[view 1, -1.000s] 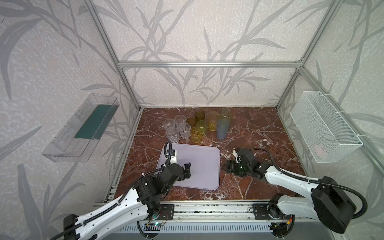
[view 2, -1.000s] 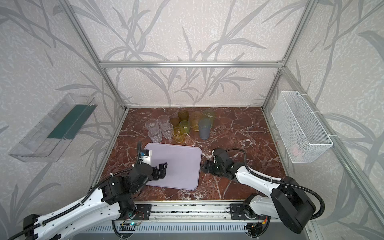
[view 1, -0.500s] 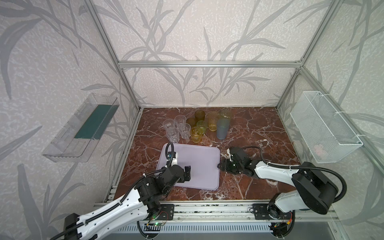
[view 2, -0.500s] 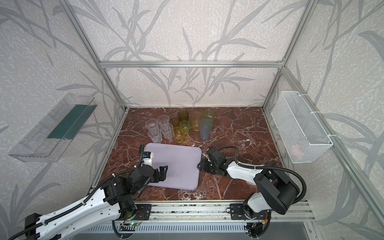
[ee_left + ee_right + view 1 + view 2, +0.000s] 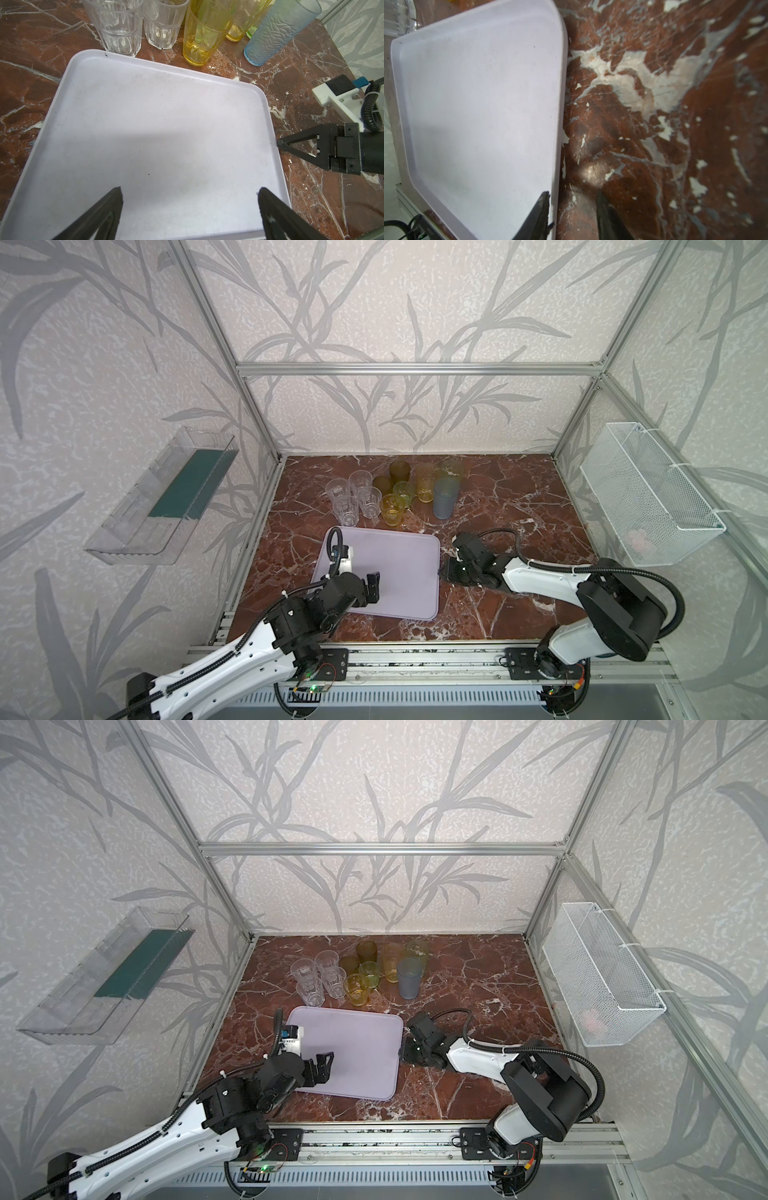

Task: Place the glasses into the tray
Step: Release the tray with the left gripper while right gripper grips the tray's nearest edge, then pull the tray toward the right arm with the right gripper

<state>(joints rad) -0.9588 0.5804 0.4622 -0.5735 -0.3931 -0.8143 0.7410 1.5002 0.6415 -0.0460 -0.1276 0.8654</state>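
The glasses stand in a cluster on the marble behind the tray: clear faceted ones (image 5: 353,497) (image 5: 120,27), amber (image 5: 392,508) (image 5: 205,33) and a tall blue-grey one (image 5: 445,497) (image 5: 278,31). The pale lavender tray (image 5: 399,564) (image 5: 357,1048) (image 5: 155,124) (image 5: 477,104) lies bare in front of them. My left gripper (image 5: 368,589) (image 5: 318,1067) (image 5: 189,193) hovers open over the tray's near left part, holding nothing. My right gripper (image 5: 446,572) (image 5: 405,1052) (image 5: 572,196) sits low at the tray's right rim. Its jaws straddle that rim with a gap left, one finger over the tray, the other over the marble.
A clear plastic bin (image 5: 162,497) hangs on the left wall and a white wire basket (image 5: 648,493) on the right wall. Aluminium posts frame the cell, and a rail (image 5: 415,659) runs along the front edge. Bare marble (image 5: 519,497) lies right of the glasses.
My right gripper has slid left up to the tray's right rim and its jaws have narrowed around it. The left arm has barely moved and stays open.
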